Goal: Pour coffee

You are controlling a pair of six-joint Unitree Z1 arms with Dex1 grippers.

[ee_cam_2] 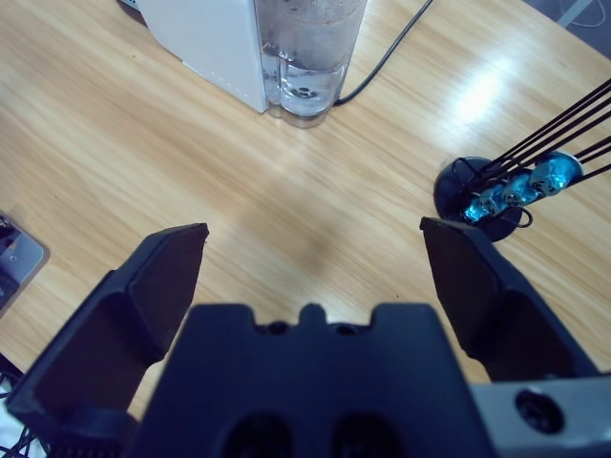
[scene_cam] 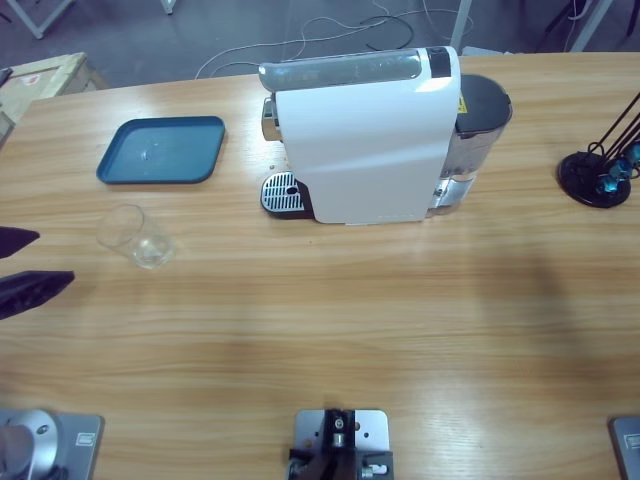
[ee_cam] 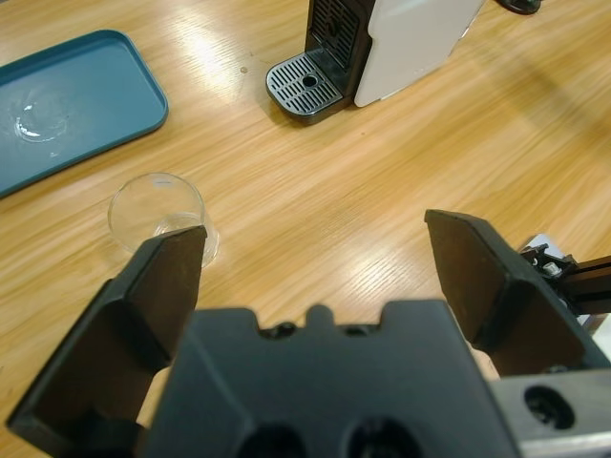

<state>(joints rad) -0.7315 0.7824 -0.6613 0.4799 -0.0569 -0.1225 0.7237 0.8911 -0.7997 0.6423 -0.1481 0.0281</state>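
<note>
Standing upright, glass point(scene_cam: 137, 237) mouth up; left tool point(ee_cam: 315, 262) wide apart.

A white coffee machine point(scene_cam: 365, 140), a dark blue tray point(scene_cam: 160, 150) and a clear glass point(scene_cam: 135, 236) on light, grained wooden table point(scene_cam: 350, 320).

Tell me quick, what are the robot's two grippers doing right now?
Left gripper: jaws open, holding nothing; the clear empty drinking glass stands just beyond one jaw.
Right gripper: jaws open, holding nothing, over bare wooden table.

I see the tabletop point(scene_cam: 330, 320) carrying a tray point(scene_cam: 160, 150) upper left, glass point(scene_cam: 137, 236), coffee machine point(scene_cam: 370, 140) and black stand point(scene_cam: 597, 175) far right.
</note>
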